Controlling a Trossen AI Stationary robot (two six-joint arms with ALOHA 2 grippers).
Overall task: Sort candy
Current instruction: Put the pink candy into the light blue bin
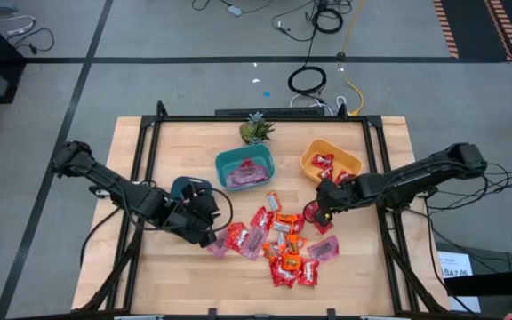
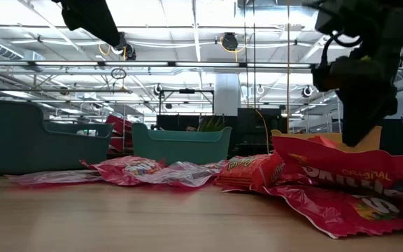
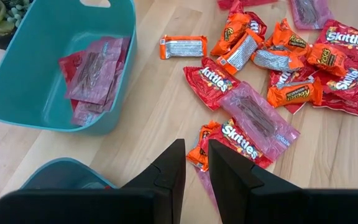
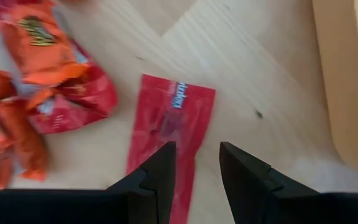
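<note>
Candy (image 1: 278, 240): shiny red, orange, pink wrappers

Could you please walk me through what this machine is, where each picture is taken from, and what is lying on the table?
These are two dark robot arms at a wooden table, each ending in a two-finger gripper. One picture looks straight down from above, one looks level across the tabletop, and the other two come from cameras on the wrists.

In the overhead picture the left gripper hangs at the left edge of the pile of wrapped candies: Skittles, Reese's and pink packets. The right gripper hovers over a red candy packet. Both have a gap between the fingers and hold nothing.

Behind the pile stand a teal bin holding pink packets, a yellow bin holding red ones, another teal bin and a small green plant.
</note>
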